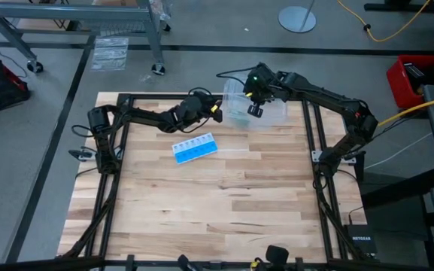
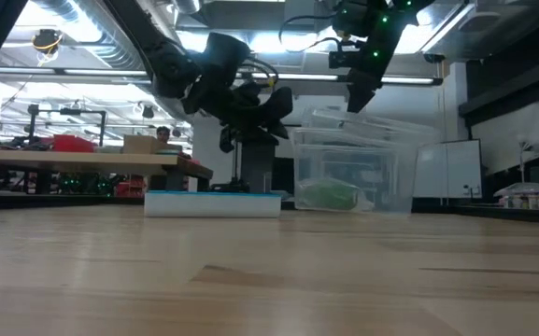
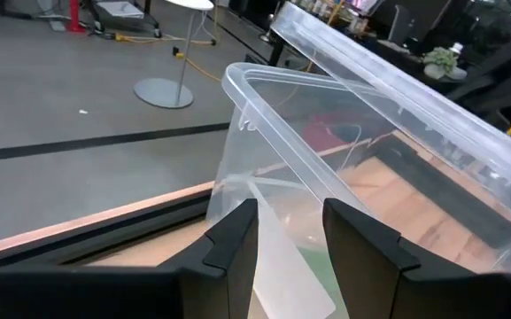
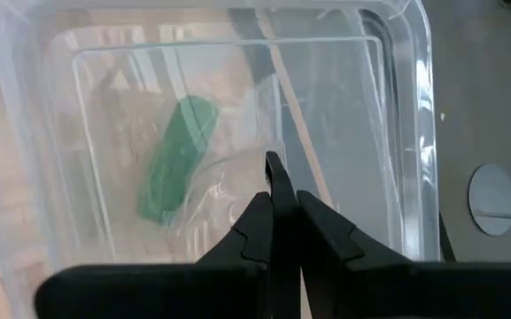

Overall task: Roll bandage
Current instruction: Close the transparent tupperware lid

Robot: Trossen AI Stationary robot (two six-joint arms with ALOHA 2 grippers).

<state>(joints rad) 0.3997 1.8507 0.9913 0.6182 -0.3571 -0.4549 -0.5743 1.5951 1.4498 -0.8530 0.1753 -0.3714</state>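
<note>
The green bandage [image 4: 177,159] lies as a short, bunched roll on the floor of a clear plastic box [image 1: 273,113] at the table's far edge. It also shows through the box wall in the low view [image 2: 330,194]. A clear lid [image 3: 397,80] rests slanted over the box's rim. My left gripper [image 3: 290,230] is open at the box's left side, both fingers just outside the wall. My right gripper [image 4: 277,190] hangs shut above the box, pointing down into it, to the right of the bandage. My left gripper has the box's clear corner wall [image 3: 273,266] just beyond its two open fingers, coming nearly level from the table's left. I cannot tell whether the fingers touch the wall. My right gripper is shut just above the lid; whether its fingertips [image 2: 355,105] touch it cannot be told.
A blue and white pill organizer [image 1: 195,147] lies flat on the table, near and left of the box. Crinkled clear plastic [image 4: 228,182] lies in the box beside the bandage. The table's near half is bare wood [image 1: 224,211].
</note>
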